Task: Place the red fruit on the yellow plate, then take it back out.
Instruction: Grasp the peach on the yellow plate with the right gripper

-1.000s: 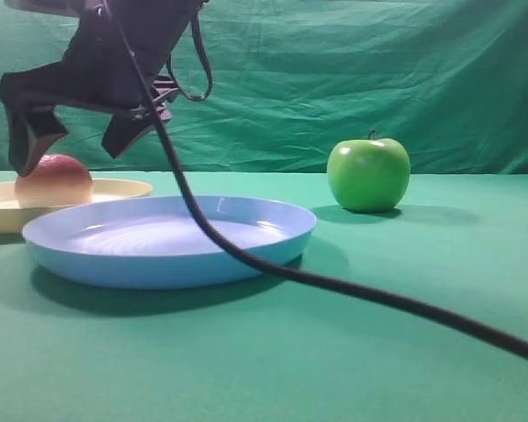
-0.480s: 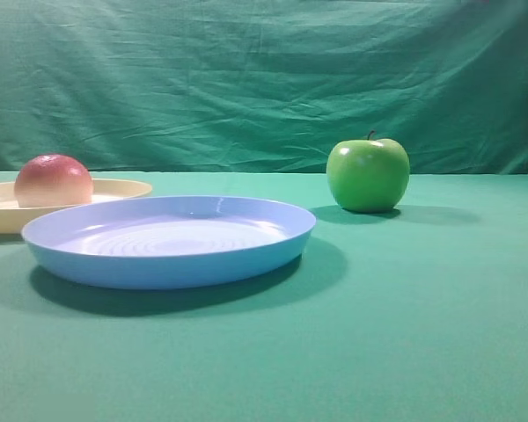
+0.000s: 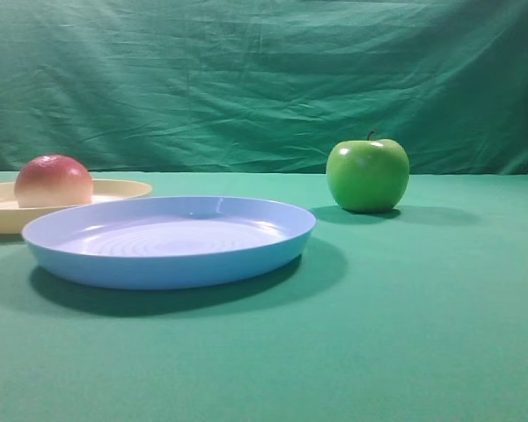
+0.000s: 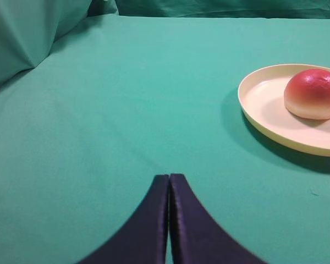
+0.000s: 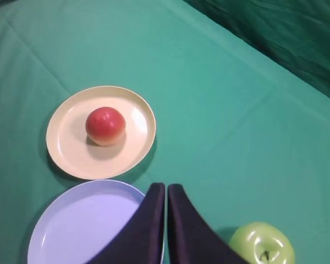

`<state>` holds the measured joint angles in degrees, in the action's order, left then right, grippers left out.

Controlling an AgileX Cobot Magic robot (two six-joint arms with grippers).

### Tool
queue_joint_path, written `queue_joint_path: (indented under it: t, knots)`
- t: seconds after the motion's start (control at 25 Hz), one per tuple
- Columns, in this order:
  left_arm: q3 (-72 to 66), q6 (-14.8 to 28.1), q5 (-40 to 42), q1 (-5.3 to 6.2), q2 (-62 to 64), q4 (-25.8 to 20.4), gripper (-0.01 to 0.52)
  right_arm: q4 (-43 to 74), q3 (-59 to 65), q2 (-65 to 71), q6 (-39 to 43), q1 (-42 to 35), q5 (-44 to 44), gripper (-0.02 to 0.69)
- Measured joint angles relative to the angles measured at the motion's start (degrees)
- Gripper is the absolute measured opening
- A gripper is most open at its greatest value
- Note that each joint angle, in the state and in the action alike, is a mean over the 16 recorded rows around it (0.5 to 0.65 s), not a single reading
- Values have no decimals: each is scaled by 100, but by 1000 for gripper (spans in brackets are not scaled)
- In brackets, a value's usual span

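Observation:
The red fruit (image 3: 54, 181) rests on the yellow plate (image 3: 114, 189) at the far left of the exterior view, with no gripper touching it. From the left wrist view the red fruit (image 4: 312, 94) and yellow plate (image 4: 264, 104) lie up and to the right, well away from my left gripper (image 4: 169, 177), whose fingers are shut with nothing between them. High above the table, my right gripper (image 5: 166, 187) is shut and empty too; the red fruit (image 5: 105, 125) sits in the yellow plate (image 5: 137, 118) up and to its left. Neither arm shows in the exterior view.
A light blue plate (image 3: 273, 242) stands in front of the yellow one, near the middle, seen from above as the blue plate (image 5: 71, 225). A glossy green apple (image 3: 368, 174) sits to the right; the green apple (image 5: 262, 246) is by the right fingers. Green cloth backdrop behind.
One second ago an arm and its cable hung over the fruit and plates at the left of the exterior view. It has since left that view; the fruit stays on the yellow plate.

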<state>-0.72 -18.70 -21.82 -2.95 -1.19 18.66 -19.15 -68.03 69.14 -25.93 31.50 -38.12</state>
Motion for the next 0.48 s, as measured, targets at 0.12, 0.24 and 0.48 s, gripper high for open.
queue_joint_path:
  t: [0.12,0.24,0.48]
  knots:
    - [0,0,0,0,0,0,0,-60,766,-733,23,0,344,0]
    - [0,0,0,0,0,0,0,-90,1419,-1466,56,0,602,0]
    - [0,0,0,0,0,0,0,28,2401,-2831,226,-16,904,0]
